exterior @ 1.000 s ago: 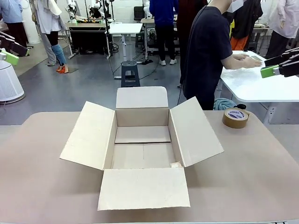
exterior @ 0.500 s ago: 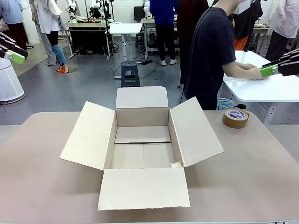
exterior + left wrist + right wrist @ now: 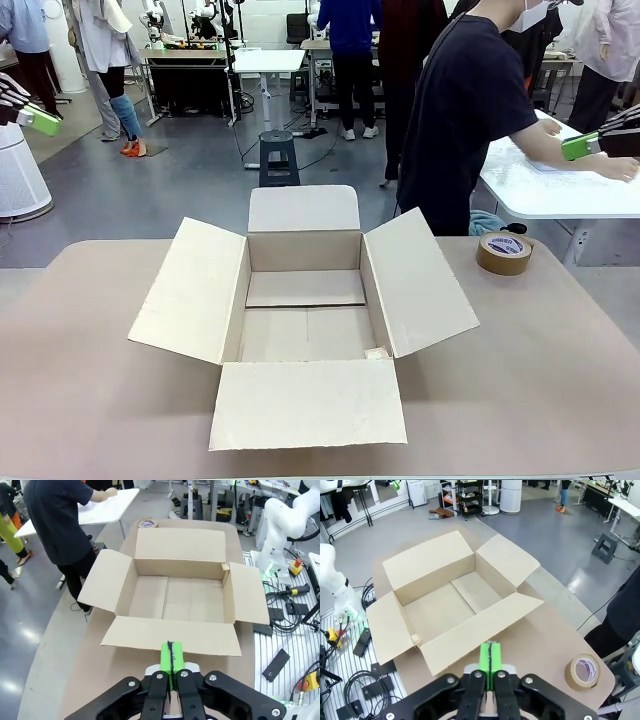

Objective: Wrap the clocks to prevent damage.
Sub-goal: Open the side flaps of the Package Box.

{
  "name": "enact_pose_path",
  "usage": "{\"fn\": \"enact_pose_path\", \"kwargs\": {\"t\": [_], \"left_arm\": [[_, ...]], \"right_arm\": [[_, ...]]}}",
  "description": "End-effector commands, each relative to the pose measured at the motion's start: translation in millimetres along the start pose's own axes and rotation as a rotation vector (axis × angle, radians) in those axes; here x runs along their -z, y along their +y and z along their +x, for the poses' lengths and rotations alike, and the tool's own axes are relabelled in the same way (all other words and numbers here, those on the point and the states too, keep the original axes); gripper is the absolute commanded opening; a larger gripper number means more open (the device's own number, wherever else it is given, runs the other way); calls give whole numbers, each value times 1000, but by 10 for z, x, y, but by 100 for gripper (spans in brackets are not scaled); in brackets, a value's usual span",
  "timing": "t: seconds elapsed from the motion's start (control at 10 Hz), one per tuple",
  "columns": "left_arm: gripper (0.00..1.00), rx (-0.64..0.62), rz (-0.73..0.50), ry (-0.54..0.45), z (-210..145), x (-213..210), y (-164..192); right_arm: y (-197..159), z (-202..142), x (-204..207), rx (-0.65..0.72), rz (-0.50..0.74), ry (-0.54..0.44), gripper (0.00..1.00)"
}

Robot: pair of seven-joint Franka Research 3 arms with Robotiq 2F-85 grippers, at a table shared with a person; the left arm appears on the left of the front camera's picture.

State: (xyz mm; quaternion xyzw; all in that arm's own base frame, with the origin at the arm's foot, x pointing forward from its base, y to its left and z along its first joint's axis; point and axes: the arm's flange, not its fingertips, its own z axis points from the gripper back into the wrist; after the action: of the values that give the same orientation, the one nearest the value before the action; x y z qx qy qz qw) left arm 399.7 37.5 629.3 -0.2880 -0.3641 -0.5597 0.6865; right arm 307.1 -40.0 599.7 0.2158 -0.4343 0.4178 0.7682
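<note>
Open cardboard box (image 3: 305, 250), tape roll (image 3: 504, 253) nearby, wrist views show left claw (image 3: 171, 656) and right claw (image 3: 490, 656) closed, empty

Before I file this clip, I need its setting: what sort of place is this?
Probably a robotics lab: a white robot arm beside the table, a cardboard box and tape roll on it, worktables behind.

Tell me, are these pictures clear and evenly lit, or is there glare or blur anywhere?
Front view: sharp, with soft even light and a faint shadow inside the cardboard box; the white side table looks nearly washed out. Left wrist view: the box is crisp, and lamps glint off the grey floor. Right wrist view: the shut right tool near the lens is sharp, as is the tape roll; there is pale glare on the floor.
</note>
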Motion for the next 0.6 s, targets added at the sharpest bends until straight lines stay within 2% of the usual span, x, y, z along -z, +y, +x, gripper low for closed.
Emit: {"fn": "enact_pose_path", "kwargs": {"t": [0.0, 0.1, 0.2, 0.5], "left_arm": [[0, 10, -1, -22, -12, 32, 26], [0, 33, -9, -9, -22, 47, 2], [0, -2, 0, 1, -6, 1, 4], [0, -1, -1, 5, -5, 15, 6]], "right_arm": [[-6, -1, 3, -15, 2, 5, 0], [1, -1, -3, -7, -38, 15, 0], [5, 3, -3, -1, -2, 3, 0], [5, -1, -28, 1, -17, 10, 1]]}}
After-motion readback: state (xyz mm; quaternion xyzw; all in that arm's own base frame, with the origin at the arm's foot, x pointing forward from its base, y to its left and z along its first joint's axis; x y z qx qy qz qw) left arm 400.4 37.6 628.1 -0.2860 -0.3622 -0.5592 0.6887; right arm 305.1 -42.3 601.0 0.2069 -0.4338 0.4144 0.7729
